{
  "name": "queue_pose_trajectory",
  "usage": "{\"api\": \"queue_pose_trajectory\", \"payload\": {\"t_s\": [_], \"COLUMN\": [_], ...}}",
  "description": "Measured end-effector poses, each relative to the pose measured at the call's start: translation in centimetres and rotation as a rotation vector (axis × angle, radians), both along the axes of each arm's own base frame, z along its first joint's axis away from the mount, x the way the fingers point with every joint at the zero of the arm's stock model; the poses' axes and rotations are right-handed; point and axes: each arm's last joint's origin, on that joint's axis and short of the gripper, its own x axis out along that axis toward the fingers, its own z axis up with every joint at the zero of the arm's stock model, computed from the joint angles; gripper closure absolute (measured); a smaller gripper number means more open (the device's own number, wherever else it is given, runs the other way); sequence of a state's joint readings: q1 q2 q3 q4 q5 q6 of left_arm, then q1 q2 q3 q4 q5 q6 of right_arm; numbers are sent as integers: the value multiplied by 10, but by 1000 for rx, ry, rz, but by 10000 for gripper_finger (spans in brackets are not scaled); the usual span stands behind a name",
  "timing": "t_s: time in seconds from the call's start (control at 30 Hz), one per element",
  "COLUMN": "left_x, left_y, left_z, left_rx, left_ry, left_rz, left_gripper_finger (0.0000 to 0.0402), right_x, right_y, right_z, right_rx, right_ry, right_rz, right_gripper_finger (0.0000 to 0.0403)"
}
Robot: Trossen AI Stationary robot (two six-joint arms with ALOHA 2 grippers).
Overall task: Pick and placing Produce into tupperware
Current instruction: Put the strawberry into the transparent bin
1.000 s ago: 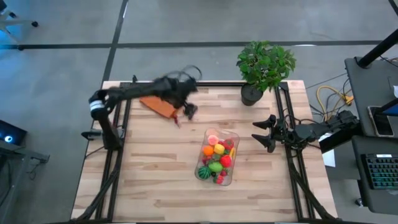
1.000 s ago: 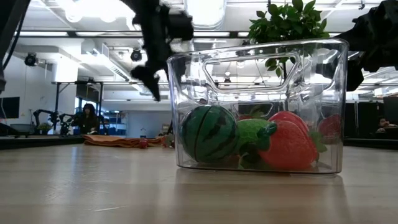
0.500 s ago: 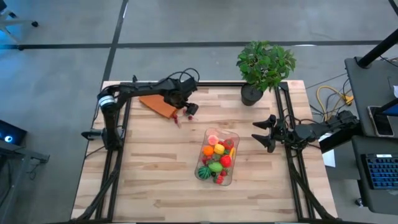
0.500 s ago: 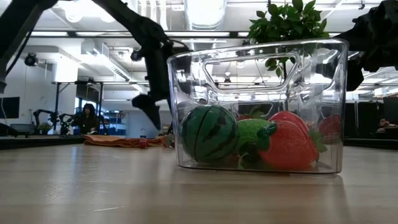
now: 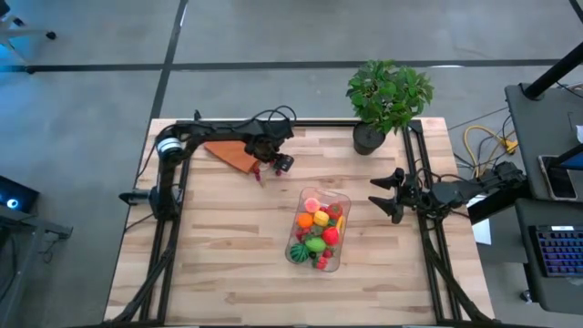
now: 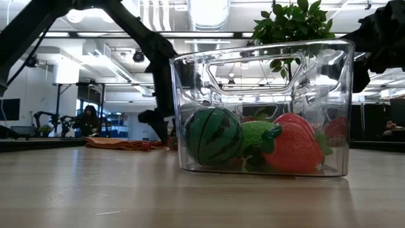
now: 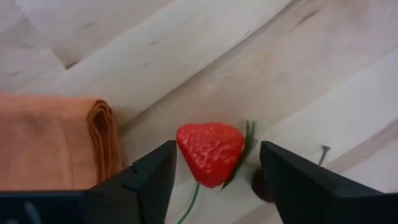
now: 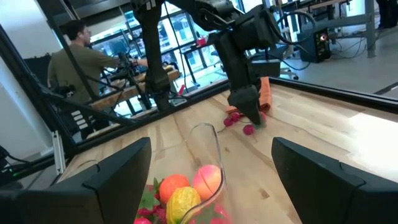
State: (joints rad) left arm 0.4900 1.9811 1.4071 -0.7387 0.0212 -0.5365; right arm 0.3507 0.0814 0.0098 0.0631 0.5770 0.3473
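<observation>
Straddling a red strawberry (image 7: pixel 210 153) on the desk (image 5: pixel 228 246) beside the orange cloth (image 7: pixel 56 144), left gripper (image 7: pixel 214 177) jaws are sitting spread, not touching it. Tupperware (image 5: pixel 319 230) is sitting mid-desk holding produce (image 5: pixel 316 232); right gripper (image 5: pixel 386 193) is hovering near it, jaws spread, empty.

Tupperware (image 5: pixel 319 230): table middle, toward the right, with produce (image 5: pixel 316 231) in it.
Loose strawberry (image 7: pixel 210 153): on the table between the left gripper's (image 7: pixel 214 177) fingers — just beside the folded pad (image 5: pixel 232 154).
Potted plant (image 5: pixel 387 97): far right corner.
Right gripper (image 5: pixel 390 195): right of the tupperware, apart.
</observation>
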Motion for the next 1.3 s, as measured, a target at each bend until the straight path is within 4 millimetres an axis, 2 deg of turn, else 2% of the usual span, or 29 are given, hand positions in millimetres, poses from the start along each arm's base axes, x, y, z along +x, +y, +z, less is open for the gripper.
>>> {"api": "queue_pose_trajectory", "payload": {"t_s": [0.13,0.3,0.77,0.83,0.97,1.13,1.2,1.3], "left_x": [0,2,3,4,10,7,6,9], "left_y": [0,2,-9,-14,-49,-118,-145,-180], "left_z": [-5,-3,23,36,87,150,162,161], "left_rx": [-4,23,40,6,-31,31,65,167], "left_ry": [13,-6,-56,-119,-349,-613,-667,-654], "left_rz": [0,1,-40,-64,-199,-433,-528,-636], "left_gripper_finger": [206,230,296,298,299,299,297,288], "right_x": [0,0,0,0,0,0,0,0], "right_y": [0,0,0,0,0,0,0,0], "right_z": [0,0,0,0,0,0,0,0], "right_rx": [0,0,0,0,0,0,0,0], "right_ry": [0,0,0,0,0,0,0,0], "right_rz": [0,0,0,0,0,0,0,0], "right_gripper_finger": [78,78,78,78,78,78,78,78]}}
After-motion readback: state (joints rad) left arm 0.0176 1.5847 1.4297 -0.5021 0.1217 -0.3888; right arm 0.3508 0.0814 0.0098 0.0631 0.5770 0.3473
